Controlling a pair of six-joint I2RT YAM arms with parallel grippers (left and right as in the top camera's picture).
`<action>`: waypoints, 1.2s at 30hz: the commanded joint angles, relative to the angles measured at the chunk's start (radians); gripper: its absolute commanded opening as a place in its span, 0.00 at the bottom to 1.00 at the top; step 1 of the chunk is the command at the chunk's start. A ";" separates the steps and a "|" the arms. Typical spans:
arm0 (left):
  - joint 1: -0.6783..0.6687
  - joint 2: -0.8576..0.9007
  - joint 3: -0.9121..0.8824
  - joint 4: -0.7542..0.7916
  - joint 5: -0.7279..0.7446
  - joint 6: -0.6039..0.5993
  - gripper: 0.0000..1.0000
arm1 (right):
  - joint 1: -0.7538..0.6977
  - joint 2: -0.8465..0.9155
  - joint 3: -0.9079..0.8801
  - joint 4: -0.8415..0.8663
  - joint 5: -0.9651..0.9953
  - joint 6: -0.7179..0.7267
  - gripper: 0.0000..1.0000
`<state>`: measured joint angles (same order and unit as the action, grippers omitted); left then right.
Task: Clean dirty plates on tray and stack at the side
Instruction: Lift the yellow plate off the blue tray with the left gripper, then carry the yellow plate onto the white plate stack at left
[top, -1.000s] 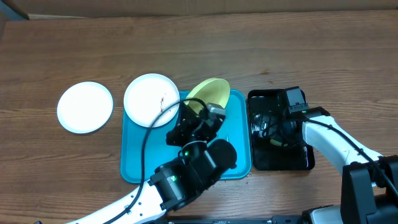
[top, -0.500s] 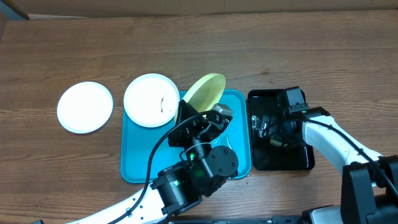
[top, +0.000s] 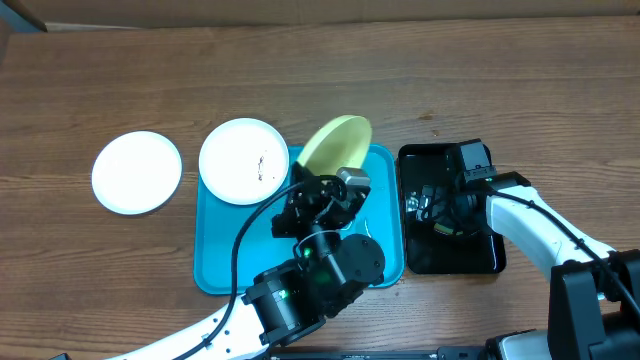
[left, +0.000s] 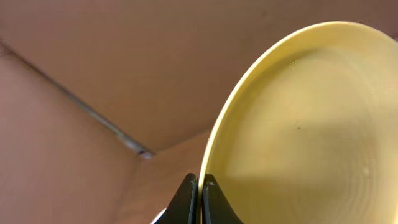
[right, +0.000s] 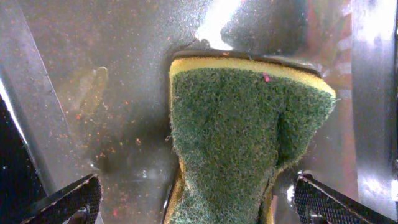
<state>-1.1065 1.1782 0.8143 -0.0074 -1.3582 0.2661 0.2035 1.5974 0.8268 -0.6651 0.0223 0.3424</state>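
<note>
- Two arms reach in from the near side. The left one stretches over the large turquoise rectangular plastic tray (top: 215, 255), whose near half lies bare.
- The left gripper (left: 200, 198) has its dark fingers pressed together on the rim of the pale yellow-green round plate (top: 338, 145). The plate is tipped up on edge above the tray's far right corner.
- I'd judge that plate light, stiff and smooth. A rim pinch carries it, but the thin, slick edge could swivel under a scrubbing push, so any wiping pressure belongs close to the held side.
- To the right, the right gripper (right: 202, 205) hangs with its fingers spread wide either side of a green-and-yellow scouring sponge (right: 242, 137), touching nothing.
- The sponge looks soft and squashy and is best taken across its middle. It lies in the small glossy black tray (top: 470, 262), whose raised walls hem it in, so straight up looks like the only free way out.
- Further out, a white round plate with brown smears (top: 243, 160) overhangs the turquoise tray's far left corner, just beside the tilted plate. There is little room to swing between the two.
- Well off to the left, a second white round plate (top: 137, 172) lies flat on the brown wooden table (top: 450, 70). The bare wood around and beyond it gives room for stacking.
</note>
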 joint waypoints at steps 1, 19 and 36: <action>0.033 -0.017 0.019 -0.094 0.277 -0.337 0.04 | -0.001 -0.028 -0.003 0.006 -0.006 -0.002 1.00; 1.062 -0.017 0.019 -0.314 1.523 -0.855 0.04 | -0.001 -0.028 -0.003 0.006 -0.006 -0.003 1.00; 1.704 0.237 0.019 -0.331 1.460 -0.853 0.04 | -0.001 -0.028 -0.003 0.006 -0.006 -0.002 1.00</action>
<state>0.5694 1.3518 0.8173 -0.3702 0.0834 -0.5762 0.2035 1.5974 0.8261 -0.6651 0.0219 0.3397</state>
